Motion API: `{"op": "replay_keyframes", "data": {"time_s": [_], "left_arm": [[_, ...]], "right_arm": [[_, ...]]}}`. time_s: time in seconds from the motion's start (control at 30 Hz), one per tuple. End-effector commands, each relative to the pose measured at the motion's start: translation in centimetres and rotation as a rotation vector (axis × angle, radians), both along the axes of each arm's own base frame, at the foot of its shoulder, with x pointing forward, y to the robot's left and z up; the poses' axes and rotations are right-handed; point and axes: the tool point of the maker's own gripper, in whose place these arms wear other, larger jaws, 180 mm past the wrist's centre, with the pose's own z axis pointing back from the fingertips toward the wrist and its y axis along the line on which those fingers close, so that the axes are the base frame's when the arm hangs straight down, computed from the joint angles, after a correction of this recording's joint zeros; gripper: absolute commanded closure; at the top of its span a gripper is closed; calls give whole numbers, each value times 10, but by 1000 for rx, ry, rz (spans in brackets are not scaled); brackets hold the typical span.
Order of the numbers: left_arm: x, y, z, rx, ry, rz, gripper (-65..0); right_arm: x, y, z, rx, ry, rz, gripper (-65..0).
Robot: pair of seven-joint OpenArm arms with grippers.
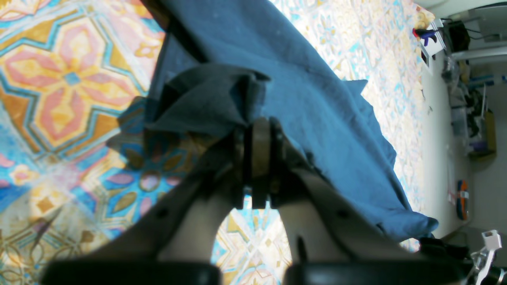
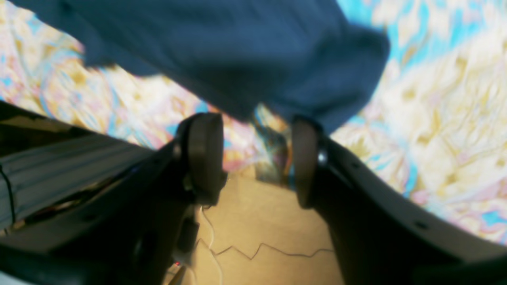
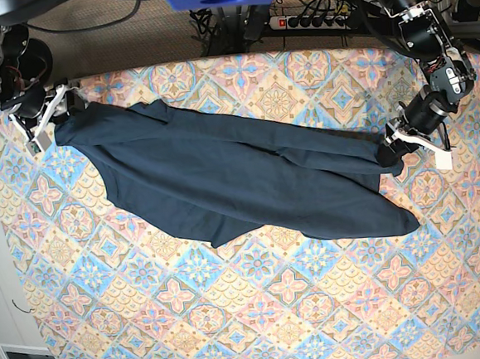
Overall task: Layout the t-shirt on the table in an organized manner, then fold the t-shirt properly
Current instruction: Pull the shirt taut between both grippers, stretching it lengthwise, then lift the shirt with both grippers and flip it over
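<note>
Covering patterned table (image 3: 259, 311), t-shirt (image 3: 223, 181) stretched diagonally; cables behind.

Table (image 3: 234, 313) covered in pastel diamond-tile floral cloth. Dark navy t-shirt (image 3: 223, 181) lies directly on it, stretched diagonally across the far half, wrinkled.

You see the right wrist view blurred throughout; the t-shirt (image 2: 222, 51) runs off its edge at 12 o'clock.
</note>
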Motion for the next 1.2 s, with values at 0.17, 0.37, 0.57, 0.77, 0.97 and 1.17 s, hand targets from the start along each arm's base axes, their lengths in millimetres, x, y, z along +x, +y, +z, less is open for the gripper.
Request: {"op": "replay_keyframes", "data": {"time_s": [0.17, 0.37, 0.57, 0.77, 0.97, 1.17], "left_arm": [[5, 4, 12, 9, -42, 1, 0], [6, 4, 12, 10, -43, 1, 0], [6, 4, 12, 10, -43, 1, 0], [6, 4, 12, 12, -43, 1, 0], [6, 4, 12, 11, -44, 1, 0], [5, 5, 12, 12, -44, 2, 0]], "right_arm": [[6, 0, 4, 21, -31, -12, -275], [5, 6, 1, 40, -33, -22, -275], [15, 11, 4, 58, -62, -27, -275], [31, 7, 1, 84, -75, -59, -275], [35, 7, 2, 86, -78, -59, -275], [32, 10, -1, 93, -67, -52, -239]]}}
